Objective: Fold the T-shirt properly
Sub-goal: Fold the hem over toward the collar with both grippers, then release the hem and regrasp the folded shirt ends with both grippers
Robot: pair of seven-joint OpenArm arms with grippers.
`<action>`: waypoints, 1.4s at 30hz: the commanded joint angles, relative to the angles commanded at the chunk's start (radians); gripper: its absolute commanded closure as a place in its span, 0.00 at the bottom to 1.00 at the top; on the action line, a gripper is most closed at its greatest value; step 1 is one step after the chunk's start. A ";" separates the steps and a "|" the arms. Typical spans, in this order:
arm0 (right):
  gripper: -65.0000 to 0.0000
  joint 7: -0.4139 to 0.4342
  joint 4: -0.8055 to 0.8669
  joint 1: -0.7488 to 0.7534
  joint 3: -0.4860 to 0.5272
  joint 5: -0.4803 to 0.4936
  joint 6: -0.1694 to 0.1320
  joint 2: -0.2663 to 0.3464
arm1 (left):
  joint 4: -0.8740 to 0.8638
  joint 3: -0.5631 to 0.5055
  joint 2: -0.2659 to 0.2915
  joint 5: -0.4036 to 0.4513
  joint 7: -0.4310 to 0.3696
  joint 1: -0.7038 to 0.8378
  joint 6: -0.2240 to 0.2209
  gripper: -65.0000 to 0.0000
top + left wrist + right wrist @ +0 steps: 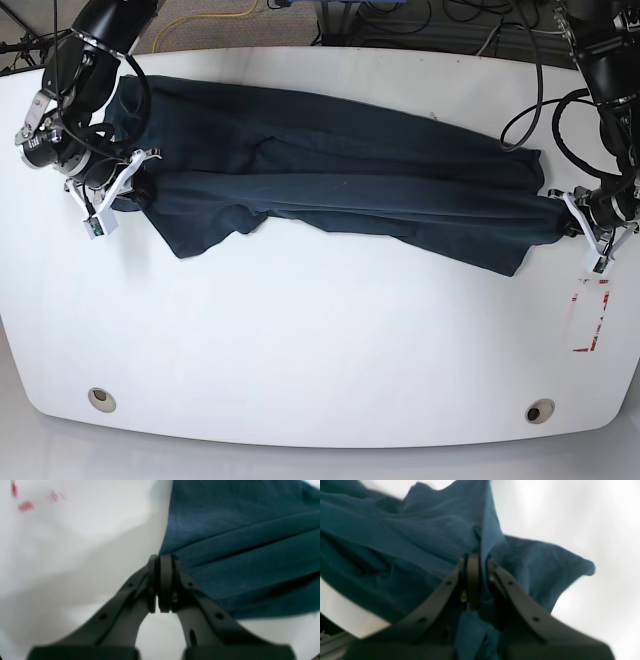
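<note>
The dark navy T-shirt (340,180) lies stretched across the white table between both arms, creased along its length. In the base view my right gripper (138,188) is at the shirt's left end, shut on bunched cloth. The right wrist view shows fabric (420,542) pinched between that gripper's (477,557) fingers, with more hanging below. My left gripper (566,212) is at the shirt's right end. In the left wrist view the left gripper (161,560) is shut on the very edge of the T-shirt (237,542).
The white table (320,340) has two round holes near its front edge (100,399) (539,411). A red printed mark (588,315) lies just in front of the left arm. Cables (420,30) run behind the table's far edge.
</note>
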State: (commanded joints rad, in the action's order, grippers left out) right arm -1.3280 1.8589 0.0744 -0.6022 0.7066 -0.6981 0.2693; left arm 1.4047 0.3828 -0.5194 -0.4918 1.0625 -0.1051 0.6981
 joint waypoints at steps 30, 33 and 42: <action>0.47 0.002 0.057 0.212 -0.032 0.026 0.000 -0.037 | 0.000 -0.021 -0.003 0.005 0.000 0.130 0.000 0.70; 0.41 0.002 0.091 0.206 -0.114 0.087 0.000 -0.055 | 0.000 -0.023 -0.003 0.003 0.015 0.121 0.000 0.57; 0.40 0.002 0.086 0.144 -0.172 0.175 0.000 -0.078 | 0.097 -0.015 0.005 0.000 0.178 -0.021 0.000 0.47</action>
State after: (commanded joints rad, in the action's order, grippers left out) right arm -1.3265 1.9448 0.2186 -0.7741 0.8815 -0.6981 0.1910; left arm 1.5014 0.3675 -0.5148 -0.4918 1.2405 -0.1266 0.6981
